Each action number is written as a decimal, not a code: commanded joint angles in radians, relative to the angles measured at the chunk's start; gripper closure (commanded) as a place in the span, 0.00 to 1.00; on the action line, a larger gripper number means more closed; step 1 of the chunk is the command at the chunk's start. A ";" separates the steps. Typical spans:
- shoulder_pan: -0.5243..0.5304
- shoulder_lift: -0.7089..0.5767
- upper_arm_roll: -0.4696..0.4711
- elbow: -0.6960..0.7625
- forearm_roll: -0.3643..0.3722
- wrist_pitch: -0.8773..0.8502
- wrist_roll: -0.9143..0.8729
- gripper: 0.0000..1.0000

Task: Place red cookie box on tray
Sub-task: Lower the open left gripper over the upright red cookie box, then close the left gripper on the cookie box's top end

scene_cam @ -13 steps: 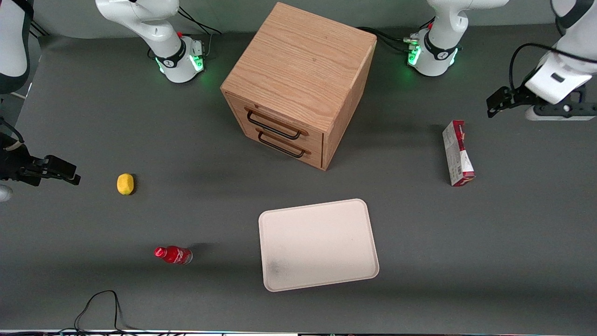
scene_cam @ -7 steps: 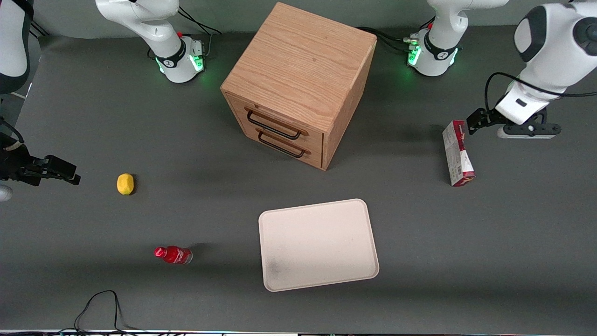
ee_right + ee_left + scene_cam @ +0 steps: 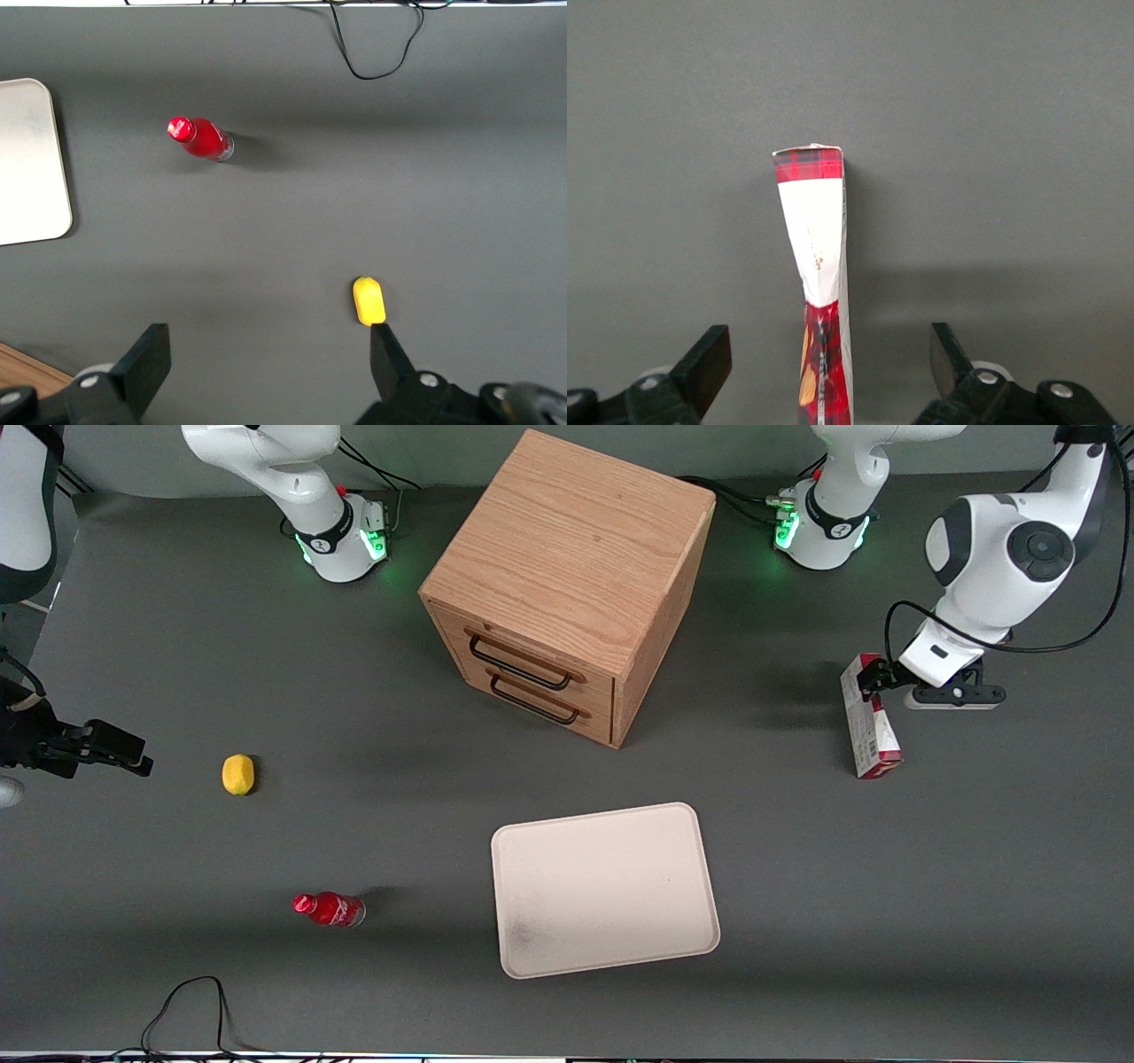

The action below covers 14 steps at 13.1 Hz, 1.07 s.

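Observation:
The red cookie box (image 3: pixel 873 731) stands on its long narrow edge on the grey table, toward the working arm's end, well apart from the cream tray (image 3: pixel 602 887). The tray lies flat, nearer the front camera, with nothing on it; its edge (image 3: pixel 35 159) also shows in the right wrist view. My left gripper (image 3: pixel 873 679) hangs over the end of the box farther from the front camera. In the left wrist view the gripper (image 3: pixel 828 347) is open, its fingers astride the box (image 3: pixel 819 266) with a wide gap on each side.
A wooden drawer cabinet (image 3: pixel 567 584) stands mid-table, farther from the front camera than the tray. A small red bottle (image 3: pixel 330 909) and a yellow lemon (image 3: pixel 237 773) lie toward the parked arm's end. A black cable (image 3: pixel 190 1001) loops at the table's front edge.
The left arm has come straight down, bringing the open gripper lower over the box's end. The box has not moved.

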 commanded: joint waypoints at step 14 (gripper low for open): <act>0.022 0.217 0.002 -0.021 0.013 0.192 -0.016 0.86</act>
